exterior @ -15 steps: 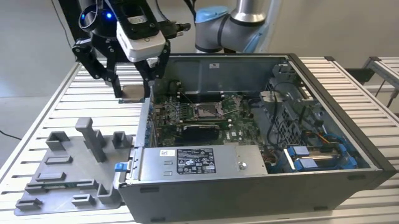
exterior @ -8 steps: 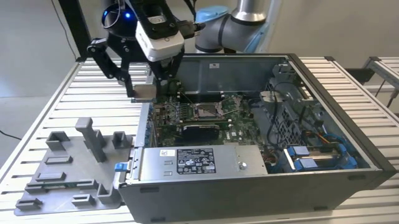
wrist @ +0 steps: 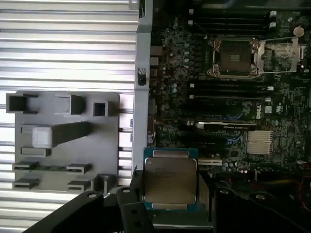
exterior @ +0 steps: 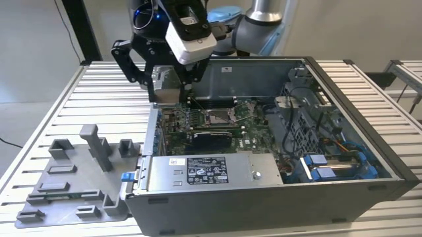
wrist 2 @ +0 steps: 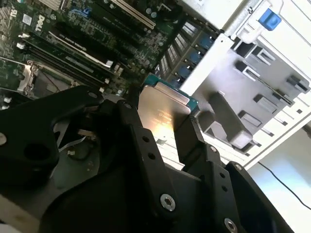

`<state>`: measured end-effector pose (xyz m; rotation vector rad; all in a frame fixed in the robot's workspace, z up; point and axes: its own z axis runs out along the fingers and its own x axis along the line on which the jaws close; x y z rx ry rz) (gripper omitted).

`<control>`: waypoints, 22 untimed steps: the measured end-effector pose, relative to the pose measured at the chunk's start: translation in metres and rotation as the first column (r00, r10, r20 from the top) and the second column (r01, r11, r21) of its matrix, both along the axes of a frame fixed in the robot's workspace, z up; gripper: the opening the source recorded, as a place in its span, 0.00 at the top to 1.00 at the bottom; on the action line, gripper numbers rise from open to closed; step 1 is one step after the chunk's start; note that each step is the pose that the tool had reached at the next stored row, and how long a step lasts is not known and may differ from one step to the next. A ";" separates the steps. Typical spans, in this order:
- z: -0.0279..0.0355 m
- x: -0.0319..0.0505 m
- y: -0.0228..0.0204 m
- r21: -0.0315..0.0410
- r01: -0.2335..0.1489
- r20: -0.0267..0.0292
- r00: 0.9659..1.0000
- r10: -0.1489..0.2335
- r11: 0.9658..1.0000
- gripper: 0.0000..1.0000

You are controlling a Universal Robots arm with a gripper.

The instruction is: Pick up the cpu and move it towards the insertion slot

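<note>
The jaws are clamped on the cpu, one black finger pressed to each of two opposite edges; in both wrist views the silvery top face shows between them, with its green border at the free edges. The chip hangs in the air, touching nothing but the jaws; in the first wrist view it lies level with the metal face up, over the edge of the green motherboard just inside the case wall.

In the exterior view we see the arm reaching in from the 12 o'clock side; its wrist points down, with a white camera block on it; the jaws hang over the open computer case at its 11 o'clock corner.

The insertion slot sits well apart from the cpu, at about 4 o'clock from the jaws in the exterior view; its metal frame stands flipped open beside the socket.

The grey tray rests on the slatted table at 8 o'clock from the case, just beside its wall.
</note>
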<state>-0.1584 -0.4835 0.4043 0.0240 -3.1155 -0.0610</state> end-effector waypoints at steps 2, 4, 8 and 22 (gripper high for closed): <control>0.0000 0.0062 0.0002 0.000 0.000 0.000 1.000 0.000 1.000 1.00; 0.0000 0.0127 0.0004 0.000 0.000 0.000 1.000 0.000 1.000 1.00; 0.0000 0.0252 0.0008 0.000 0.000 0.000 1.000 0.000 1.000 1.00; 0.0000 0.0800 0.0020 0.000 0.000 0.000 1.000 0.000 1.000 1.00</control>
